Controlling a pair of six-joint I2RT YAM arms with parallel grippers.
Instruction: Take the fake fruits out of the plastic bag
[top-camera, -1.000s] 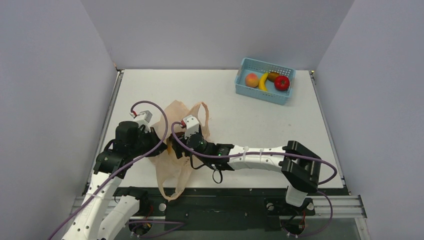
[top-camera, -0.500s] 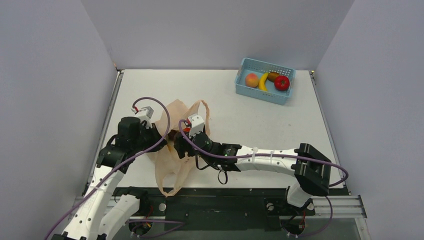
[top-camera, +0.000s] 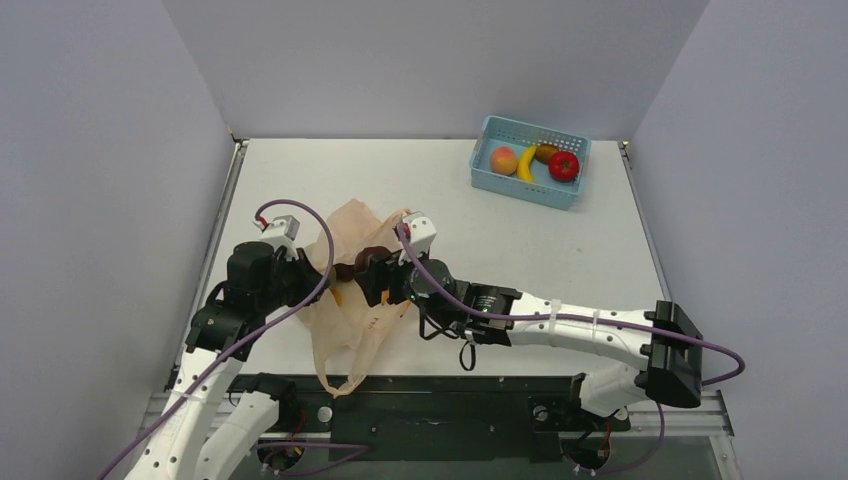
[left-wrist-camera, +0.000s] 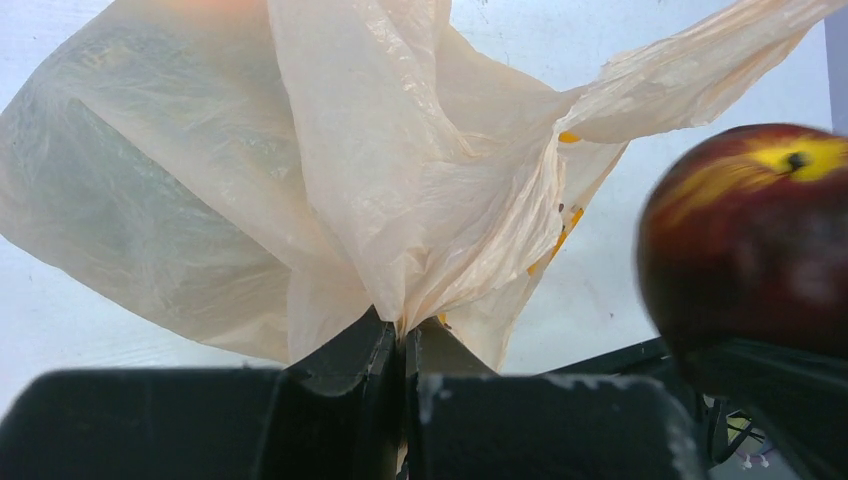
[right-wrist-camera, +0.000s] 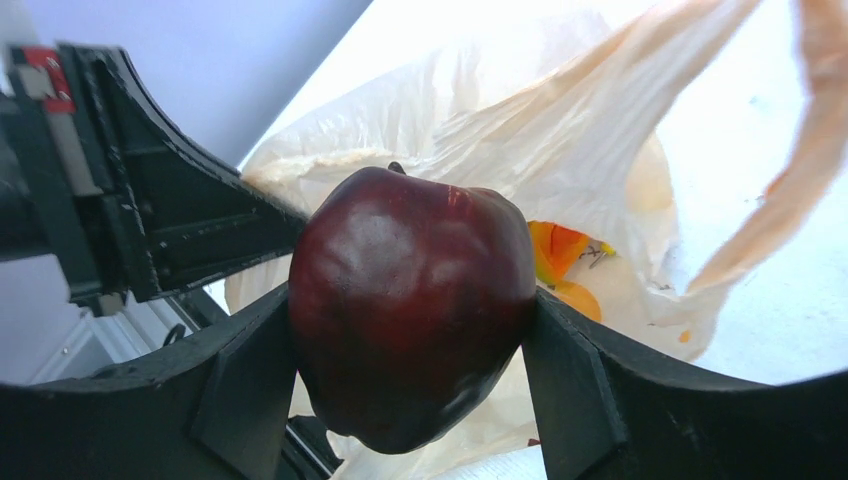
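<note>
The pale-orange plastic bag (top-camera: 345, 305) lies crumpled at the table's near left. My left gripper (left-wrist-camera: 403, 335) is shut on a bunched fold of the bag (left-wrist-camera: 400, 180) and holds it up. A dull grey-green round shape (left-wrist-camera: 120, 200) shows through the bag's wall. My right gripper (right-wrist-camera: 408, 335) is shut on the dark maroon plum (right-wrist-camera: 410, 300) and holds it just above the bag's opening (right-wrist-camera: 560, 150). The plum also shows in the top view (top-camera: 364, 260) and at the right of the left wrist view (left-wrist-camera: 745, 250). A banana (top-camera: 527, 163) and a mango (top-camera: 546, 152) lie in the basket.
A light-blue basket (top-camera: 520, 190) stands at the far right and also holds a peach-coloured fruit (top-camera: 504, 160) and a shiny red fruit (top-camera: 564, 166). Grey walls close in the table on three sides. The bag's loose handle hangs over the near edge (top-camera: 335, 380).
My right gripper has come up out of the bag with the plum in it, and its wrist has swung right. My left gripper keeps hold of the bag and has shifted slightly.
</note>
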